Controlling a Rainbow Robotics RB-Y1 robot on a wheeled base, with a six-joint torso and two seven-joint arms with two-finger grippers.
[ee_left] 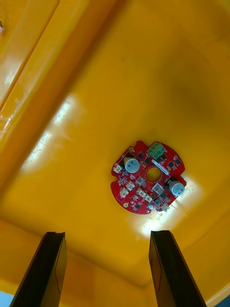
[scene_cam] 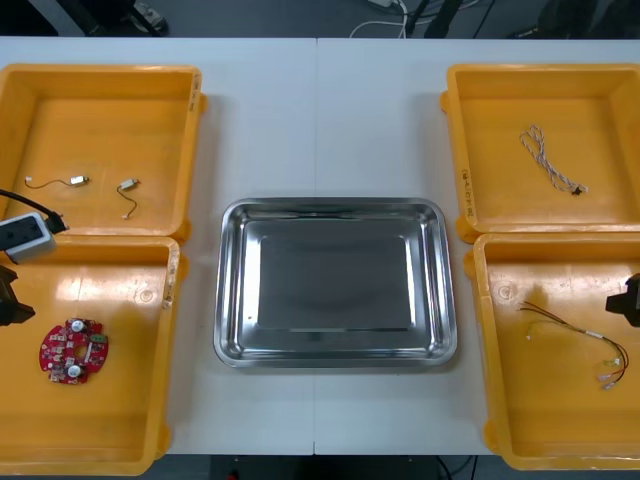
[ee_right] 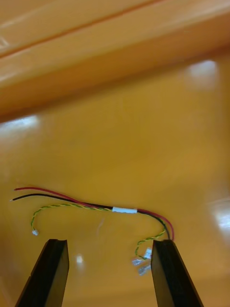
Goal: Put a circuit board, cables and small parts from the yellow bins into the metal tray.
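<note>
There are four yellow bins (scene_cam: 100, 120) (scene_cam: 120, 420) (scene_cam: 500, 110) (scene_cam: 550, 420), one metal tray (scene_cam: 330, 270), one round red circuit board (scene_cam: 73, 349), one twisted blue and white cable (scene_cam: 550, 165), one red and yellow cable (scene_cam: 575, 330), and two small metal parts (scene_cam: 78, 181) (scene_cam: 129, 185) with short wires.

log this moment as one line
metal tray: bare | left gripper: open, circuit board just ahead | right gripper: open, red and yellow cable just ahead
</note>
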